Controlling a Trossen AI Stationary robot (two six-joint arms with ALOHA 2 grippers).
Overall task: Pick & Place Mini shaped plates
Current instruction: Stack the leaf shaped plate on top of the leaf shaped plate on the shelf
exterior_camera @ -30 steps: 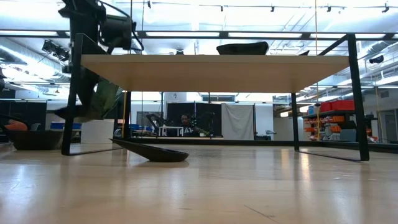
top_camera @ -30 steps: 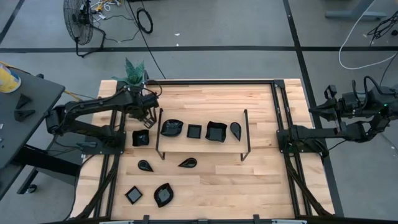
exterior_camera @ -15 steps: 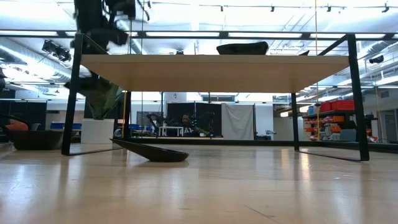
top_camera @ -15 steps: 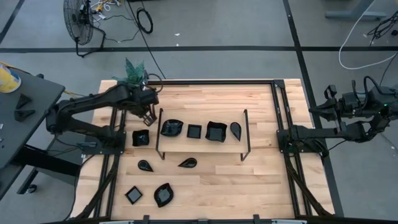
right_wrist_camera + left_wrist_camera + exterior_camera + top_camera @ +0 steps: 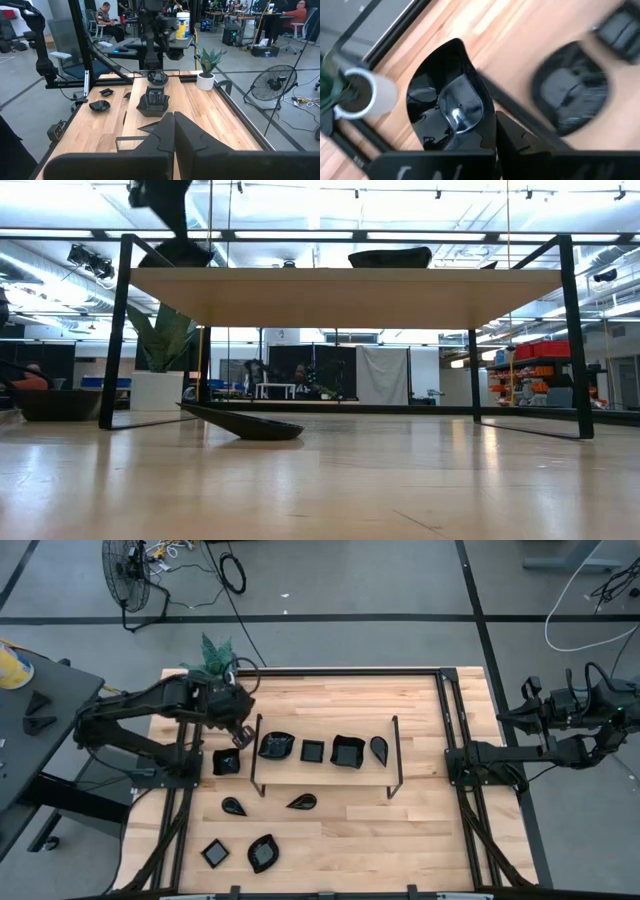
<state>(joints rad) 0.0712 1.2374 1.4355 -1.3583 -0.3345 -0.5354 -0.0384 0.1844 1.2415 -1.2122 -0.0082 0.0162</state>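
Now the left gripper (image 5: 237, 730), lifted off the pale wooden table (image 5: 330, 840) over the last second, hangs clenched on a small glossy black leaf-shaped plate (image 5: 451, 107) above the square black dish (image 5: 227, 761) beside the thin black wire frame (image 5: 322, 783), so I judge the pick done and the placing ahead. Held at its rim between the fingers, the plate hangs just past them, while the right gripper (image 5: 173, 131) waits closed and empty off the table's right edge.
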